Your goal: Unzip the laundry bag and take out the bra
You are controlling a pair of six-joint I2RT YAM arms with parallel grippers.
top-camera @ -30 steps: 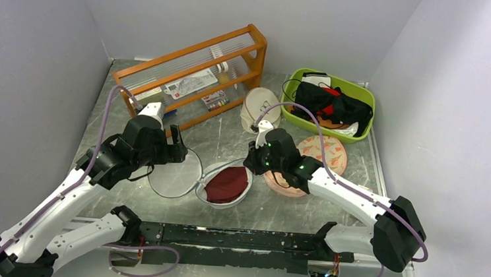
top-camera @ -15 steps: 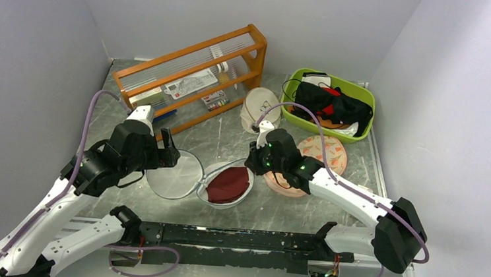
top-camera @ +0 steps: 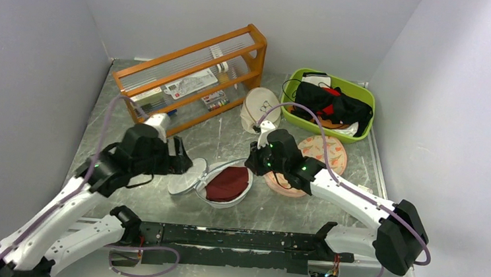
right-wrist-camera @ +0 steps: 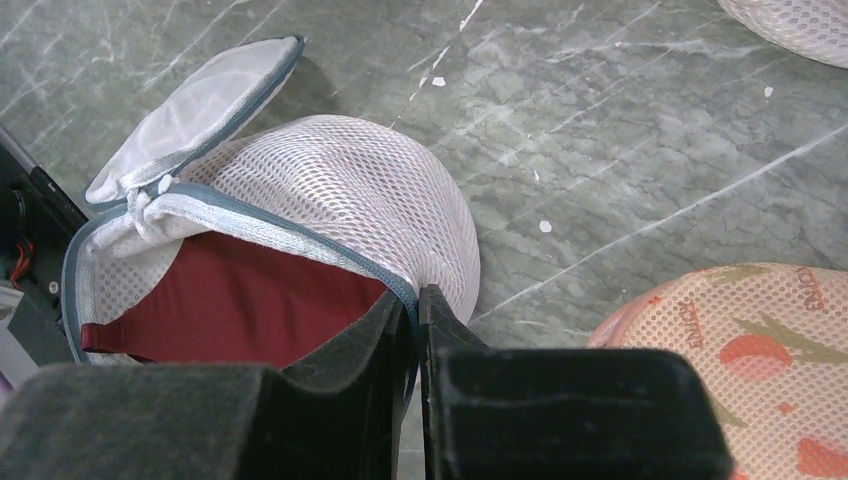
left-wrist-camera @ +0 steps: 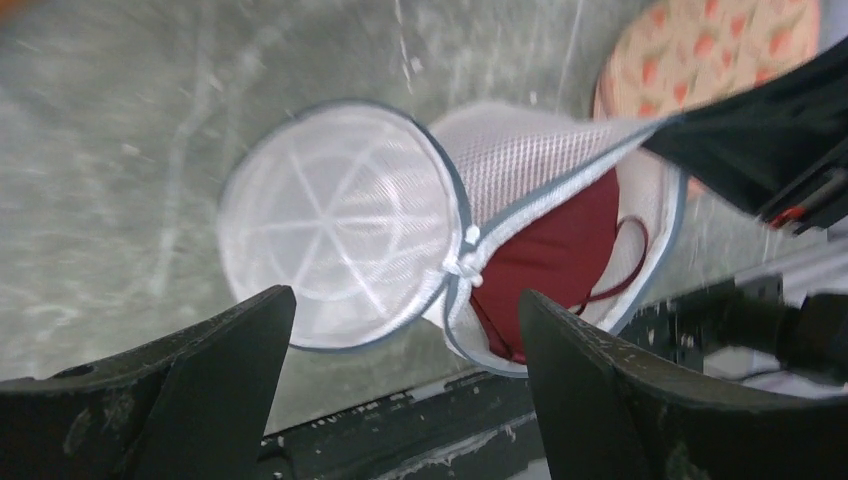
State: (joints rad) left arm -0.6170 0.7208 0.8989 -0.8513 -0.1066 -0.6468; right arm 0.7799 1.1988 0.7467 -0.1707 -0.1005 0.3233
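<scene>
Currently: laundry bag (right-wrist-camera: 370, 190), unzipped on surface (top-camera: 230, 137) between arms, lid flap (left-wrist-camera: 330, 220) hinged open leftward; contains bra (right-wrist-camera: 240, 310), long axis near-left to far-right. Right fingers (right-wrist-camera: 350, 350) pinch bag rim; left fingers (left-wrist-camera: 200, 380) spread above.

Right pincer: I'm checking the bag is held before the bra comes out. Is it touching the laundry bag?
Touching. The right wrist view shows the right pincer shut on the grey-edged rim of the laundry bag, with mesh pinched between its fingers.

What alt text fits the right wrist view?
The right claw is shut on the grey-edged rim of the round white mesh laundry bag, which lies unzipped with the dark red fabric bra inside. A peach printed pad lies at lower right.
</scene>
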